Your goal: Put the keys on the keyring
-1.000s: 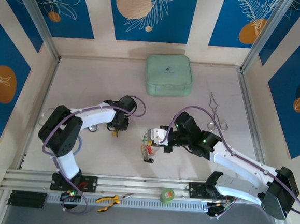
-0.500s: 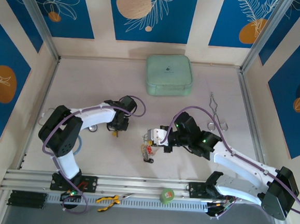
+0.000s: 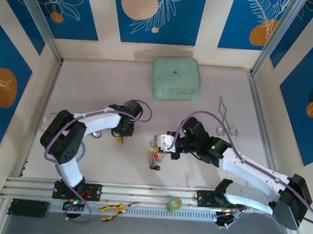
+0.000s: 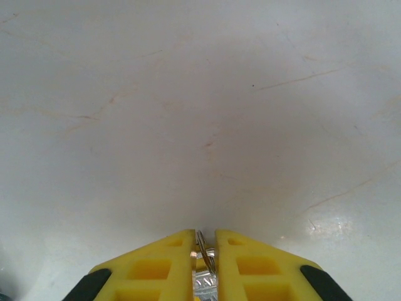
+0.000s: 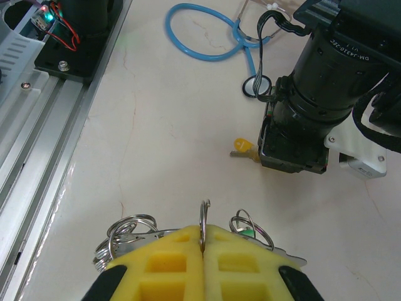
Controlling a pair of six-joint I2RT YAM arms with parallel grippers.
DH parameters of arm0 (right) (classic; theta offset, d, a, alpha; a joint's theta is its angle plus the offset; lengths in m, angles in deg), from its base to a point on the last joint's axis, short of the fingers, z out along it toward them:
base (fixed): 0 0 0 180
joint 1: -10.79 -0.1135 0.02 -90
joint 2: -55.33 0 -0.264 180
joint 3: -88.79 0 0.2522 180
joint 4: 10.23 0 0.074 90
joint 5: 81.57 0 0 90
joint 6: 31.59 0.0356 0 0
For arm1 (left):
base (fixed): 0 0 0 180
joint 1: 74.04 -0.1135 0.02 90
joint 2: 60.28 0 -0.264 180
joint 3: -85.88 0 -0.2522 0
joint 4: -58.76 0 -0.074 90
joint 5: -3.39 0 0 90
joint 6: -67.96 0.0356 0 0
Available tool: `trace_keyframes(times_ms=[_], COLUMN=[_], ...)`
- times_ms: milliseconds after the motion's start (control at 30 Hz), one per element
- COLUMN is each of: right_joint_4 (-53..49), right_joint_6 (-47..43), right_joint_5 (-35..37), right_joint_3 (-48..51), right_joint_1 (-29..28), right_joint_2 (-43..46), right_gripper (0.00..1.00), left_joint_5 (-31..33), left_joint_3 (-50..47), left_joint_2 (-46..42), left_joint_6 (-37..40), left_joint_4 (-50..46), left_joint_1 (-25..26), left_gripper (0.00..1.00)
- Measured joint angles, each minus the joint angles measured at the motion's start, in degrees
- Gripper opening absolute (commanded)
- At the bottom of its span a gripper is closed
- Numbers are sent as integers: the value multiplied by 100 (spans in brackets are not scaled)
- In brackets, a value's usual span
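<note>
1. Walls: cream, hung on three sides with blue panels of white leaf drawing and orange discs; aluminium posts at the back corners.
2. Table: pale, glossy, stone-look, faintly veined and scratched; slotted aluminium rail along the near edge.
3. Mint-green zip case: flat near the back wall, well apart from both arms.
4. Blue-tube stethoscope: looped on the table by the left arm.
5. Steel forceps: flat towards the right wall. Yellow-handled pliers and green tape roll: on the rail.
6. Right gripper: mid-table, jaws fully together, pinching the keyring edge-on. Keys: bunched just under the fingers, rings showing on either side.
7. Left gripper: low over the table, left of the bunch, jaws drawn narrow on a thin split ring.
8. Left gripper's yellow fingertips: just over the table, metal held between them.
</note>
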Motion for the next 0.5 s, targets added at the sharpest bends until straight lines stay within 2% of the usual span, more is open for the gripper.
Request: trace_keyframes(times_ms=[500], right_joint_4=[-33], right_joint_6=[-22], right_joint_5=[17], right_joint_3=[-13], right_joint_1=[0], right_joint_2=[0], right_gripper=[0], left_joint_5=[2], left_joint_3=[0], left_joint_2=[0], left_joint_6=[-48], left_joint_4=[-22], left_joint_1=[0], left_gripper=[16])
